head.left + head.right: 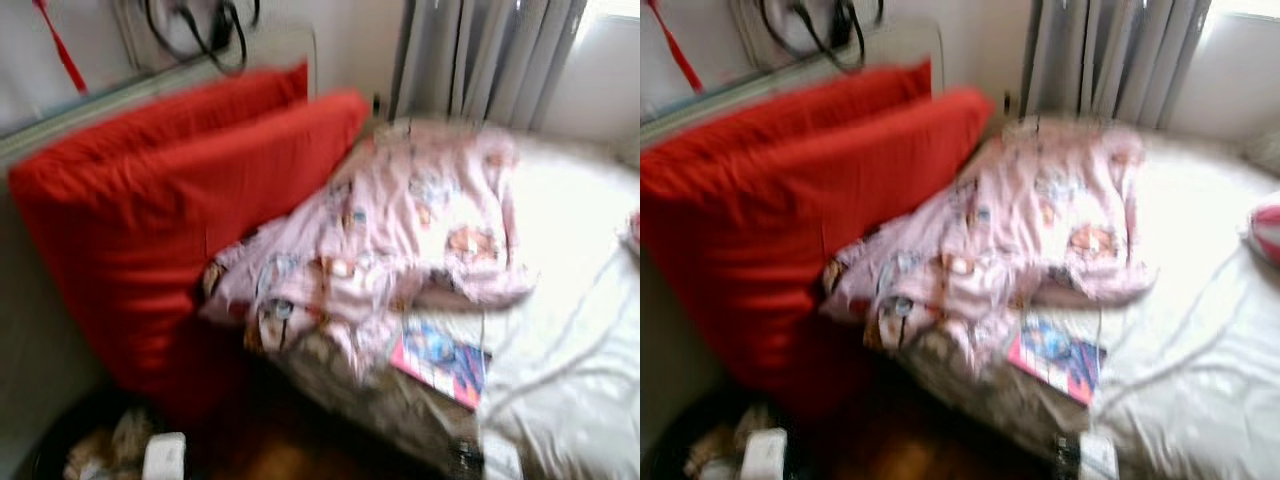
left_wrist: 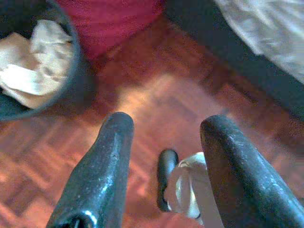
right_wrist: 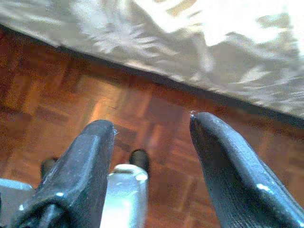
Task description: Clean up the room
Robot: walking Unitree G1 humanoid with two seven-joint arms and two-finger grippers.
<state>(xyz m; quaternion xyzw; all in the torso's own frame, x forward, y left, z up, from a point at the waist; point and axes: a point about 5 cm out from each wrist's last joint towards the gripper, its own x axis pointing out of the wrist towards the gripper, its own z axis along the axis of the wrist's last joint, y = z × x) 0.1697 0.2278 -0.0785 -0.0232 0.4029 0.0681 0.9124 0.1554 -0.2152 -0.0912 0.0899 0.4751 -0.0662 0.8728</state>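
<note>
A crumpled pink patterned garment [image 1: 400,240] lies on the bed [image 1: 580,350] beside two red pillows [image 1: 170,210]. A colourful book [image 1: 440,365] sits near the bed's front edge, partly under the garment. My left gripper [image 2: 164,137] hangs open over the wood floor, near a dark bin [image 2: 33,66] holding crumpled paper. My right gripper [image 3: 152,130] is also open above the floor beside the bed's hanging sheet [image 3: 190,47]. Neither holds anything.
The bin [image 1: 90,450] stands on the floor at the lower left, below the pillows. Grey curtains [image 1: 480,55] hang behind the bed. A red and white object [image 1: 1265,230] lies at the bed's right edge. Black cables [image 1: 200,30] hang on the wall.
</note>
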